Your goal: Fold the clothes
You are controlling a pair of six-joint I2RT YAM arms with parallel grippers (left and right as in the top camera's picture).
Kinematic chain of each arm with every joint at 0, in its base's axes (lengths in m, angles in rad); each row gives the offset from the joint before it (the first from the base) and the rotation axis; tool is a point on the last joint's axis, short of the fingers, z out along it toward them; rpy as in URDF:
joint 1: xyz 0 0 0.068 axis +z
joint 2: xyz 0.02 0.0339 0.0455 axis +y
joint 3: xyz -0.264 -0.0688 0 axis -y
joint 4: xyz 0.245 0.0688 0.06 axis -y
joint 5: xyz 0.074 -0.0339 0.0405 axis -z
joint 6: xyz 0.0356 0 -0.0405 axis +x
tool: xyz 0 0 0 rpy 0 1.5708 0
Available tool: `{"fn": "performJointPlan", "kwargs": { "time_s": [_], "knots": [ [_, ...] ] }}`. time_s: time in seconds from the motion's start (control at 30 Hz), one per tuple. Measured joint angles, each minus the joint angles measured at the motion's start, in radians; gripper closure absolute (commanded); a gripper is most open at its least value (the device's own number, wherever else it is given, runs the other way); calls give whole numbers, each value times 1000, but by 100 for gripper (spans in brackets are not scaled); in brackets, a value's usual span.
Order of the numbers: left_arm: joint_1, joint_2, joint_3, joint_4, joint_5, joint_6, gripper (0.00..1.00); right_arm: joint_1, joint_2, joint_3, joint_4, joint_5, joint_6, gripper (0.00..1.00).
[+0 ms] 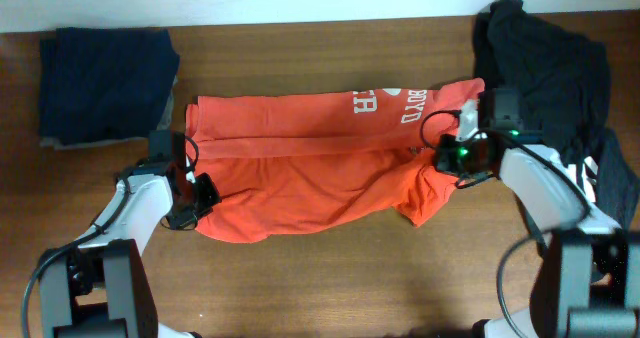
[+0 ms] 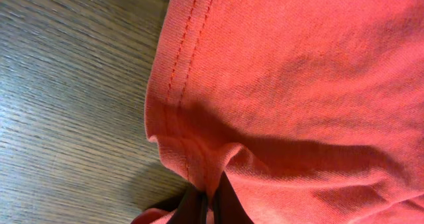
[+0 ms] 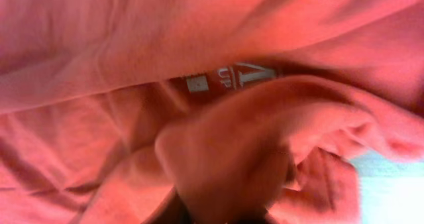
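An orange T-shirt (image 1: 320, 168) with white lettering lies spread across the middle of the table, its lower half folded up and rumpled. My left gripper (image 1: 196, 193) is shut on the shirt's hemmed left edge (image 2: 212, 177), pinching a fold of fabric between its dark fingers (image 2: 211, 207). My right gripper (image 1: 452, 158) is at the shirt's right end; bunched orange cloth (image 3: 232, 158) wraps over its fingers (image 3: 225, 214) and hides them. A white neck label (image 3: 232, 75) shows above the bunch.
A folded dark navy garment (image 1: 105, 83) lies at the back left. A heap of black clothes (image 1: 555, 78) sits at the back right, reaching down beside my right arm. Bare wooden table (image 1: 330, 278) runs along the front.
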Motion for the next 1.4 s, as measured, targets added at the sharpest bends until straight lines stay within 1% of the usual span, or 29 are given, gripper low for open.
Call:
{"fn": "performJointPlan", "kwargs": {
  "time_s": [0.07,0.17,0.23,0.27,0.33,0.4,0.5,0.7,0.8,1.0,1.03,1.13,1.17,1.33,1.4],
  "knots": [
    [0,0,0,0,0,0,99,11,33,1,-21,-3,-1,52],
    [0,0,0,0,0,0,99,10,35,27,-114,-4,-1,51],
    [0,0,0,0,-1,0,99,10,33,77,-188,-4,-2,49],
    [0,0,0,0,-3,0,99,10,26,108,-214,-3,-2,47],
    [0,0,0,0,-3,0,99,10,16,135,-246,7,-3,46],
    [0,0,0,0,-3,0,99,8,-6,167,-291,75,-4,46],
    [0,0,0,0,-3,0,99,0,-6,163,-309,144,-4,46],
    [0,0,0,0,-3,0,99,-12,10,79,-208,187,-4,47],
    [0,0,0,0,-3,0,99,-13,21,3,-103,196,-5,47],
    [0,0,0,-3,-4,0,99,-35,23,-105,52,211,-4,48],
    [0,0,0,-5,-3,0,99,-38,23,-121,75,211,-3,52],
    [0,0,0,-6,-4,0,99,-40,23,-150,100,214,-5,89],
    [0,0,0,-6,-3,0,99,-40,23,-152,101,213,-3,96],
    [0,0,0,-6,-4,0,99,-40,22,-148,86,213,18,96],
    [0,0,0,-8,-3,0,99,-41,11,-131,5,213,27,96]
  ]
}}
